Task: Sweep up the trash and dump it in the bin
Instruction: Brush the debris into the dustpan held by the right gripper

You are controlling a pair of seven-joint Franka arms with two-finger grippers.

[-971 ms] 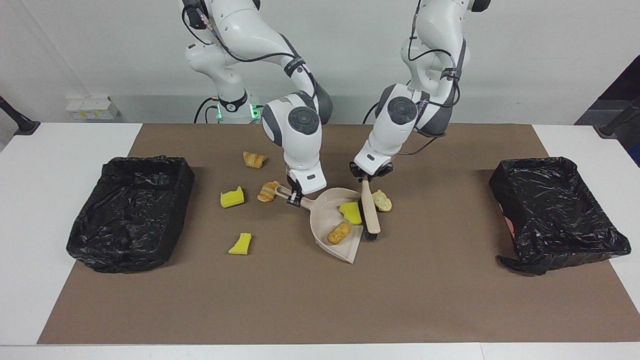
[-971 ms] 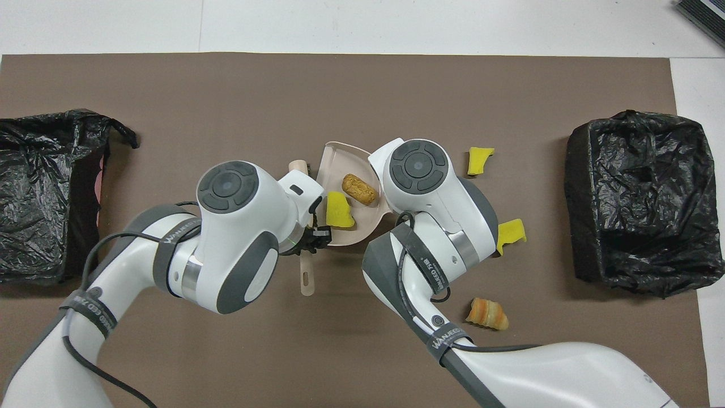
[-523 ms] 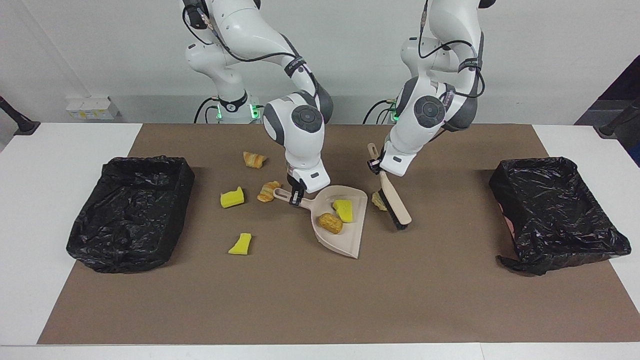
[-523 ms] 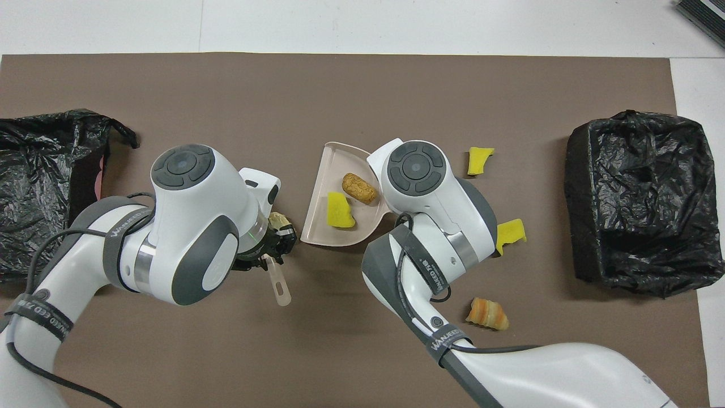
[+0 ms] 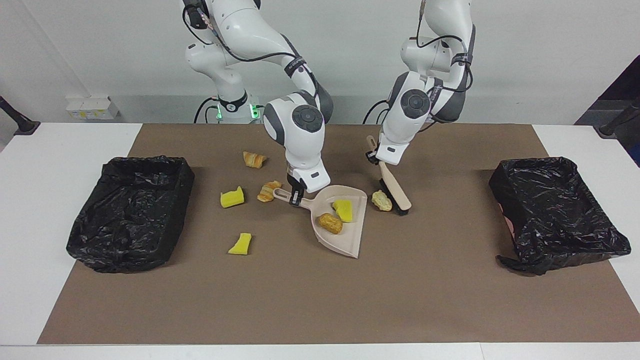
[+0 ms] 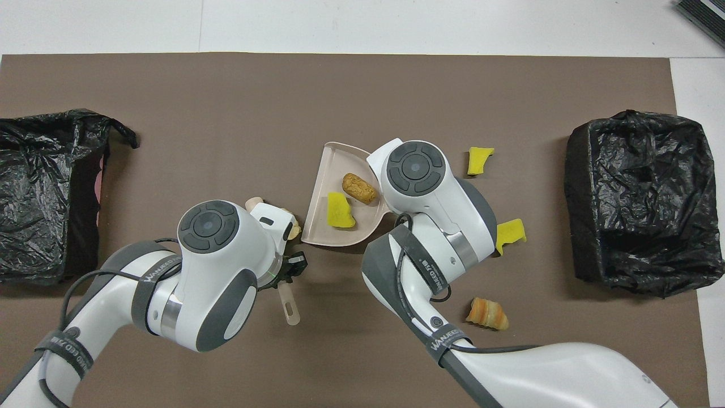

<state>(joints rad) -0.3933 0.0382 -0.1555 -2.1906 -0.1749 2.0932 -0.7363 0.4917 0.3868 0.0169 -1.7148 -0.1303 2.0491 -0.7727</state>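
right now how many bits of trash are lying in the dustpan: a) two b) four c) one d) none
a: the dustpan holds two pieces, a yellow foam chunk and a brown bread piece; the other bits lie on the mat outside it.

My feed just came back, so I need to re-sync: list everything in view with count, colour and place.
Dustpan: one, beige, mid-table, handle held.
Brush: one, beige with black bristles, beside the dustpan's open edge, handle held.
Yellow chunks: three; one in the dustpan, two on the mat toward the right arm's end.
Bread pieces: four, golden-brown; roll in the dustpan, one at the brush, two croissants on the mat.
Bins: two, black-lined, one at each end.
Mat: one, brown.
Right gripper: shut on dustpan handle.
Left gripper: shut on brush handle.
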